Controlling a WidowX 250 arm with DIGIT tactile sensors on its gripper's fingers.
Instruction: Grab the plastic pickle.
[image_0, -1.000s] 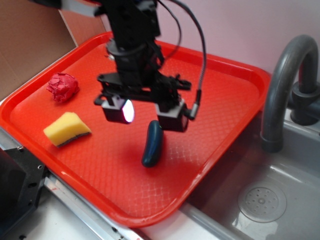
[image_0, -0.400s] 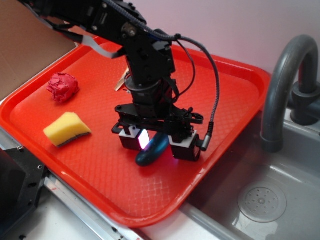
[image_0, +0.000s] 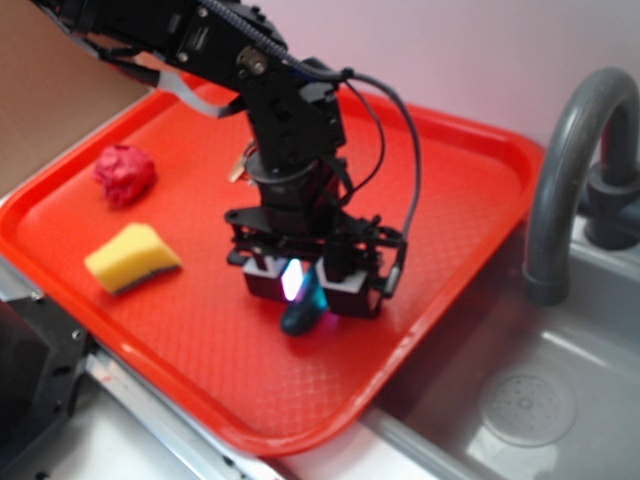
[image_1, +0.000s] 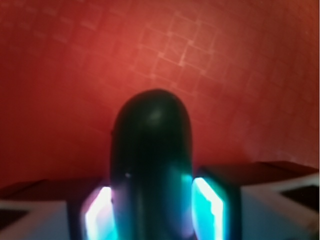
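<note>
The plastic pickle (image_0: 298, 318) is dark green and smooth, and it lies on the red tray (image_0: 190, 330) right of centre. My gripper (image_0: 308, 290) is down over it, fingers either side, and only the pickle's near rounded end pokes out below. In the wrist view the pickle (image_1: 152, 145) fills the gap between the two glowing pads (image_1: 207, 207), which press against its sides. My gripper (image_1: 154, 212) is shut on the pickle, which still rests on the tray.
A yellow sponge wedge (image_0: 132, 257) lies at the tray's left, with a crumpled red ball (image_0: 125, 173) behind it. A grey faucet (image_0: 560, 170) and the sink with its drain (image_0: 527, 405) are to the right. Brown cardboard (image_0: 50, 110) stands at the back left.
The gripper came down from above the tray onto the pickle, then its fingers closed in from a wide stance until they pressed on the pickle's sides.
</note>
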